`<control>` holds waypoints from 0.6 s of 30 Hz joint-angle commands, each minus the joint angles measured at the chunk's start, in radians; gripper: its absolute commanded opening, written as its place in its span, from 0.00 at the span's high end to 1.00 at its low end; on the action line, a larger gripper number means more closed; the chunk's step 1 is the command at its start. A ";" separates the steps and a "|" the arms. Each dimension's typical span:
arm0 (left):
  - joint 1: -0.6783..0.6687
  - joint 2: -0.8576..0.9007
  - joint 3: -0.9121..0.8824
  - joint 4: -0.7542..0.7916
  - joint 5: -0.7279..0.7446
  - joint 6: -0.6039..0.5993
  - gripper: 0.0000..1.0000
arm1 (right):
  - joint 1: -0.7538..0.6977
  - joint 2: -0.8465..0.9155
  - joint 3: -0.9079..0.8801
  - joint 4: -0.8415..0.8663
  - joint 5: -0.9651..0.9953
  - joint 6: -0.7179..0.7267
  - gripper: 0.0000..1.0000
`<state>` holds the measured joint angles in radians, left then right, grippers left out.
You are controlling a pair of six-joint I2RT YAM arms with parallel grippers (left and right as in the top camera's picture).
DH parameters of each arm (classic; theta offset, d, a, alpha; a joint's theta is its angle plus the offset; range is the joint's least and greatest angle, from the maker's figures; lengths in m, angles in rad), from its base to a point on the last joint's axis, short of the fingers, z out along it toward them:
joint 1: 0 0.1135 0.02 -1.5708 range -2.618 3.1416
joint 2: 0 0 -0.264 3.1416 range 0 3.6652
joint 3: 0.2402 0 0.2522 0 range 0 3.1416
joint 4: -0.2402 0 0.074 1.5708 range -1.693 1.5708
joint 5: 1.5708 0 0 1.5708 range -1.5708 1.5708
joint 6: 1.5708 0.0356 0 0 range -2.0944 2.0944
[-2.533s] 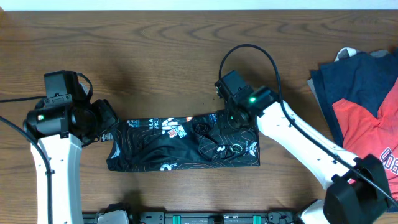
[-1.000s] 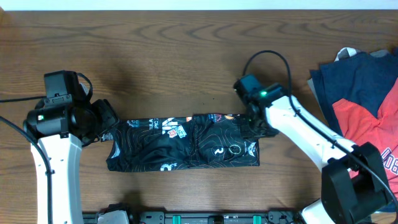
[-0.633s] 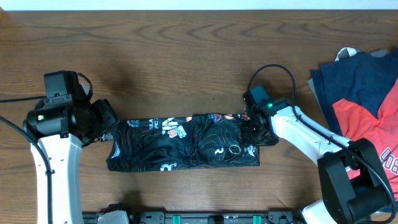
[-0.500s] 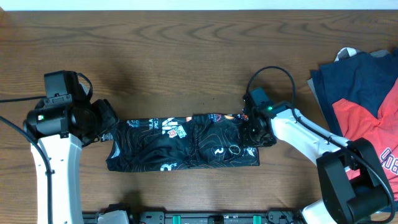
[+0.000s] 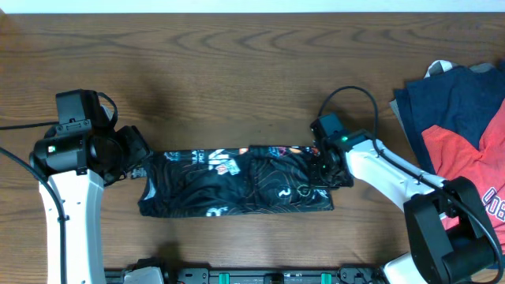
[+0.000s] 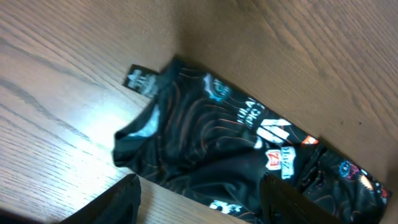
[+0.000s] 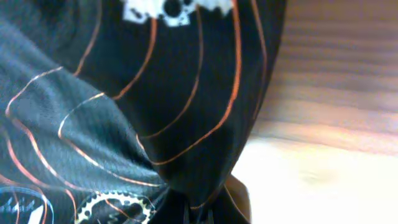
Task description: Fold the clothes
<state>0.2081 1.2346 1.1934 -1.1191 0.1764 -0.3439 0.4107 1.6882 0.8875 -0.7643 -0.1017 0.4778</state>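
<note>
The black jersey with fine orange contour lines lies as a long, narrow folded strip on the wooden table. My right gripper is at its right end. In the right wrist view the fabric bunches into the closed jaws of the right gripper, so it is shut on the jersey. My left gripper sits at the strip's left end. In the left wrist view its gripper is open, fingers wide apart above the jersey, holding nothing.
A navy-and-red shirt lies crumpled at the table's right edge, close to the right arm. A small black tag sticks out at the jersey's left end.
My right gripper has moved right to the jersey's right end and drawn the fabric with it, so the strip lies flatter and slightly further right. The left arm has not moved.
</note>
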 commanded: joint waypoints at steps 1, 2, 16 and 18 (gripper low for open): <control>0.005 0.002 0.005 -0.003 -0.005 -0.009 0.37 | -0.074 0.019 -0.016 -0.040 0.202 0.061 0.99; 0.005 0.002 0.005 -0.003 -0.005 -0.009 0.37 | -0.102 0.019 -0.013 -0.054 0.227 0.061 0.99; -0.055 0.056 -0.014 -0.044 0.064 0.068 0.24 | -0.314 0.019 0.171 -0.163 0.193 -0.038 0.48; -0.089 0.091 -0.016 -0.044 0.078 0.108 0.21 | -0.313 0.019 0.234 -0.233 0.175 -0.052 0.01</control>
<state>0.1585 1.2808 1.1904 -1.1564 0.2092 -0.3077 0.1062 1.7016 1.0367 -0.9585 0.1001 0.4511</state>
